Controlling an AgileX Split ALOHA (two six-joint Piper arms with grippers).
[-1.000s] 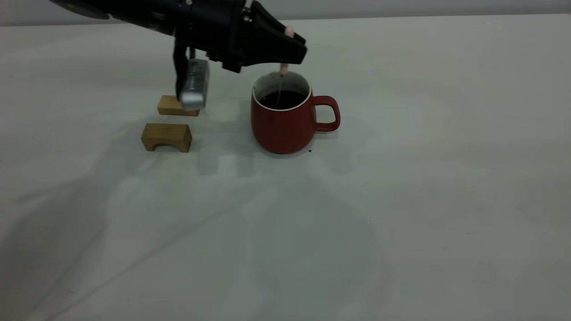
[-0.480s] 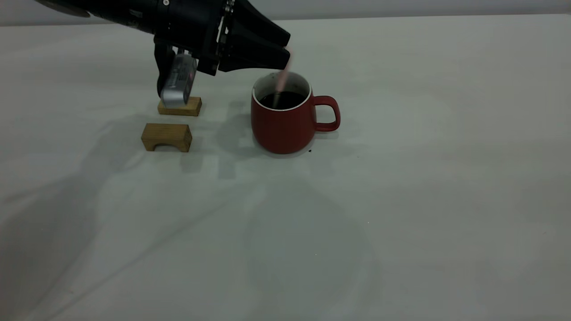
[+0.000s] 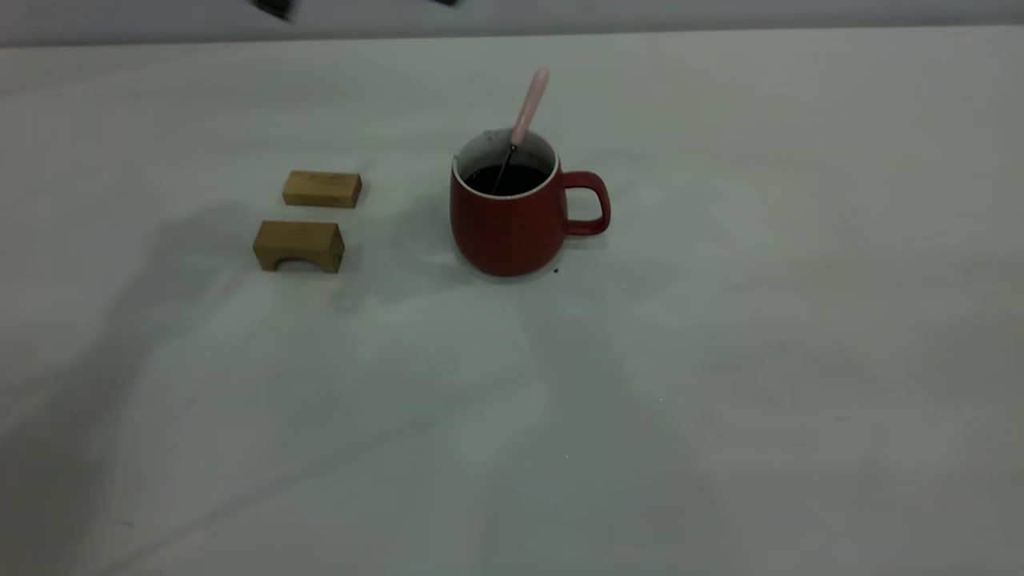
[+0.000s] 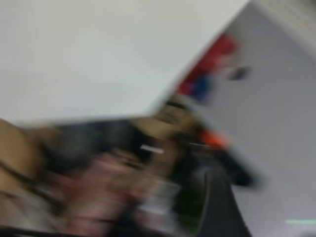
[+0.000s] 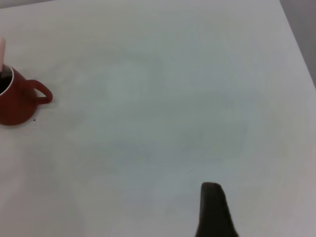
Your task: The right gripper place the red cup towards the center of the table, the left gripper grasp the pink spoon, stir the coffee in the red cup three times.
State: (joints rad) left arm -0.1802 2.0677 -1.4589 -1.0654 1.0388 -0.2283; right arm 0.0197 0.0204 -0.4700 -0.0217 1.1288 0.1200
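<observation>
The near part of the counter (image 3: 512,448) is seen as a plain off-white surface crossed by soft shadows, with a few tiny dark specks.

Farther back, near mid-width of the exterior view, the red cup (image 3: 510,220) is seen upright on the counter, its loop handle turned toward that view's right. A small dark speck is noted on the counter just beside the cup's base on the handle side. The coffee (image 3: 508,179) is visible as a dark round surface below the white inner wall.

The pink spoon (image 3: 529,107) is observed standing in the cup, unheld: the thin grey stem enters the coffee, and the pale-pink handle leans up over the far rim, tilted toward the handle side.

To the left of the cup in the exterior view, well apart from it, two wooden blocks are recorded. The nearer arched block (image 3: 299,246) stands on its two feet; the flat block (image 3: 322,190) lies just behind it, not touching.

At the very top edge of the exterior view only small dark fragments are seen; the left gripper's fingers cannot be made out there or in the smeared left wrist view, so their state cannot be told.

In the right wrist view, the cup (image 5: 19,101) appears far off at one edge. Only one dark fingertip of the right gripper (image 5: 213,210) is seen above bare counter; whether those fingers are apart or together cannot be told.
</observation>
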